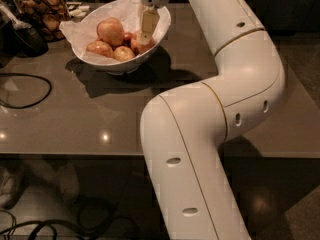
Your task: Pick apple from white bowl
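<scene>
The white bowl (pixel 82 54), lined with crumpled white paper, stands at the table's back left and holds several apples. The pinkish-red apple (pixel 136 46) lies at the bowl's right side. A larger, paler apple (pixel 111 30) sits on top at the left, and a small deep-red one (pixel 128 36) lies between them. My gripper (pixel 145 38) hangs down from the arm into the right side of the bowl, right at the pinkish-red apple and partly hiding it.
My white arm (pixel 210 109) fills the middle and right of the view, over the grey-brown table (pixel 75 114). A jar of brown snacks (pixel 42 11) and a dark object stand at the back left. A black cable (pixel 30 91) loops on the table's left. More cables lie on the floor below.
</scene>
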You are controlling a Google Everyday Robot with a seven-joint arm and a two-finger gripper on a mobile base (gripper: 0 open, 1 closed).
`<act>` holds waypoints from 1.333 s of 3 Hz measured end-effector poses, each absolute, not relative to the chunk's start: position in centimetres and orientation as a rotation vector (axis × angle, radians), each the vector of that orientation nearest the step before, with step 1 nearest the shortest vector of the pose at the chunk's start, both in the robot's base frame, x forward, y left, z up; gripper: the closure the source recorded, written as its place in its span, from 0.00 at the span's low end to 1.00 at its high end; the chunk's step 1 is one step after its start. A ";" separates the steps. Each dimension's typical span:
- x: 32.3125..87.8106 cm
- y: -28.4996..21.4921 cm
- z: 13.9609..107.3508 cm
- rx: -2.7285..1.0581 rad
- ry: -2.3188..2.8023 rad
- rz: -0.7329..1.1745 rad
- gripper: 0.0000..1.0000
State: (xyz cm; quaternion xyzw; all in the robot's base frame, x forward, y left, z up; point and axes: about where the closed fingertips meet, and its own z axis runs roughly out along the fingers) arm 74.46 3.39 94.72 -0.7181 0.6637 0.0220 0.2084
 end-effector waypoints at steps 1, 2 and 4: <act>74.5 3.3 94.3 -2.000 1.858 0.069 0.33; 74.5 3.1 93.8 -2.005 1.868 0.074 0.34; 74.6 3.0 93.1 -2.021 1.877 0.077 0.32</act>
